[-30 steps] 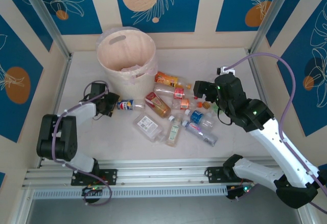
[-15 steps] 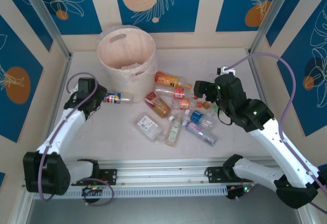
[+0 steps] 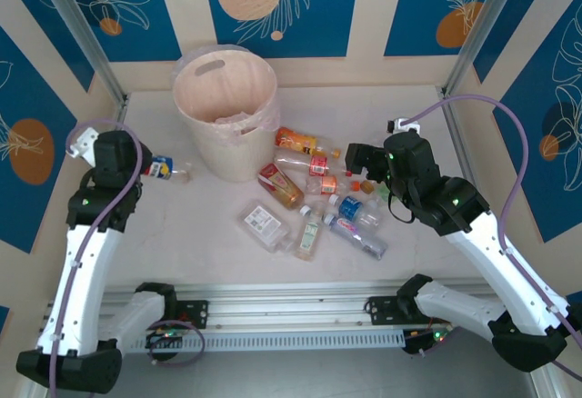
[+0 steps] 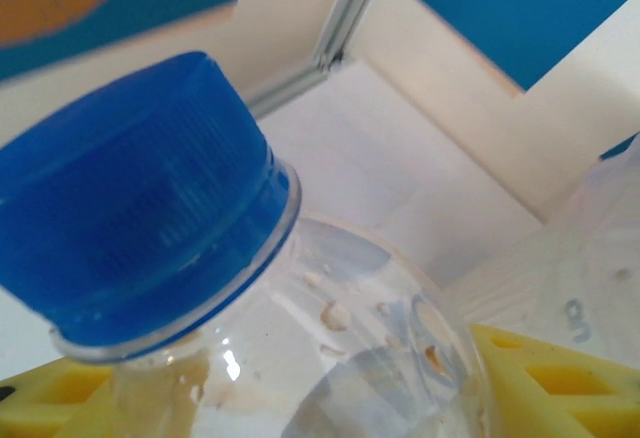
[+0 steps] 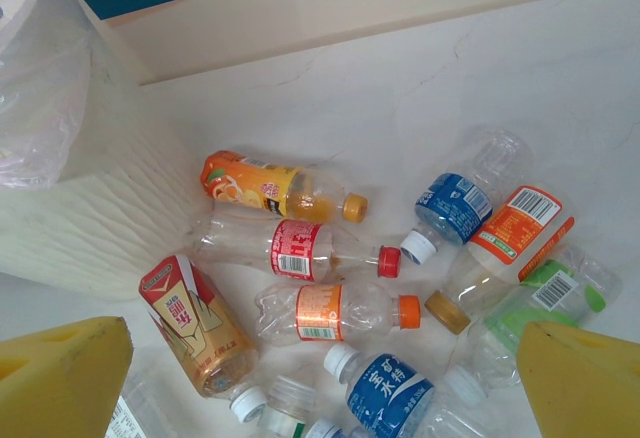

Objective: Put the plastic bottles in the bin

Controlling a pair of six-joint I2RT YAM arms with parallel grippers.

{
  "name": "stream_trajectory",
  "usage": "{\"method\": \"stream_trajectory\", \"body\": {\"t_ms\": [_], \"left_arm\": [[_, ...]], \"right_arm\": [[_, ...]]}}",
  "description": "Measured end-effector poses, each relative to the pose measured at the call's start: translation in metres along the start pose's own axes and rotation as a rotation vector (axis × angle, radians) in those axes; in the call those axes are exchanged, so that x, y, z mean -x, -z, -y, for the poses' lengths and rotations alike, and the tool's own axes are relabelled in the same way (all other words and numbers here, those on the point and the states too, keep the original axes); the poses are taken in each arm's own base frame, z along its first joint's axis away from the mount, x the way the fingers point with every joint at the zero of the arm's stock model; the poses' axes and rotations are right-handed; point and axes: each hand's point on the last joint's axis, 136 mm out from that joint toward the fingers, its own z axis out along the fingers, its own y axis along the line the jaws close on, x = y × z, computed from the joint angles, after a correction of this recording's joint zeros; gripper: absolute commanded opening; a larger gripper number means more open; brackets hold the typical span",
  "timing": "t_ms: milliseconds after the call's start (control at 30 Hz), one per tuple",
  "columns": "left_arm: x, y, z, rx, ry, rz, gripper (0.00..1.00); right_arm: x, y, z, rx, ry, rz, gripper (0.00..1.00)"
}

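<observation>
Blue-capped bottle [image 4: 130, 218] is off the table [image 3: 182, 234] now. A second ago the left gripper [image 3: 152, 166] had it down at table level by the left end of the pile. Since then the arm has swung up and out toward the left edge, bottle with it.

Claw is clamped on the bottle's body just under the neck, yellow pads [image 4: 545, 383] either side in the wrist view.

Bottle is roughly level, sticking out toward the bin [image 3: 223, 148], just beside its left wall. It's not over the rim yet. My read: pick done, carry in progress, and it still needs to clear the rim before release.

Left arm pose: base at the near-left corner, long link running up along the left edge, wrist high and turned right toward the bin.

Right gripper [image 3: 356, 156] hasn't moved in the last second. It hangs over the right end of the pile, jaws wide apart, nothing in them.

Remaining bottles [image 3: 314, 198] lie flat and bunched mid-table, between the bin and the right gripper, roughly ten by the right wrist view. Most of the job is still ahead.
</observation>
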Motion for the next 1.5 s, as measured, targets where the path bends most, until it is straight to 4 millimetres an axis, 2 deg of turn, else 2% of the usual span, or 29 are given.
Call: {"method": "stream_trajectory", "body": {"t_ms": [167, 333, 433, 567, 700, 900, 1067, 1267, 1500], "left_arm": [[0.045, 0.029, 0.015, -0.052, -0.05, 0.092, 0.63], [0.086, 0.047, 0.039, -0.111, -0.072, 0.169, 0.63], [0.104, 0.049, 0.06, -0.162, -0.073, 0.193, 0.62], [0.114, 0.038, 0.093, -0.238, -0.073, 0.183, 0.61], [0.111, 0.014, 0.128, -0.304, -0.078, 0.137, 0.59], [0.093, -0.022, 0.174, -0.391, -0.083, 0.055, 0.58], [0.076, -0.033, 0.215, -0.46, -0.121, 0.011, 0.58], [0.063, -0.044, 0.254, -0.508, -0.171, -0.012, 0.58], [0.029, -0.069, 0.284, -0.522, -0.271, -0.072, 0.58]], "right_arm": [[0.0, 0.0, 0.0, 0.001, 0.0, 0.001, 0.99], [0.001, 0.0, -0.001, 0.002, -0.002, 0.003, 0.99], [0.001, 0.0, -0.001, 0.003, -0.002, 0.002, 0.99], [0.001, 0.0, -0.001, 0.006, -0.003, 0.003, 0.99], [-0.001, -0.001, -0.002, 0.01, -0.006, -0.001, 0.99], [-0.002, -0.001, -0.004, 0.018, -0.01, -0.006, 0.99], [-0.005, 0.0, -0.006, 0.023, -0.011, -0.017, 0.99], [-0.01, 0.002, -0.009, 0.031, -0.008, -0.032, 0.99], [-0.016, 0.006, -0.006, 0.027, -0.007, -0.052, 0.99]]}}
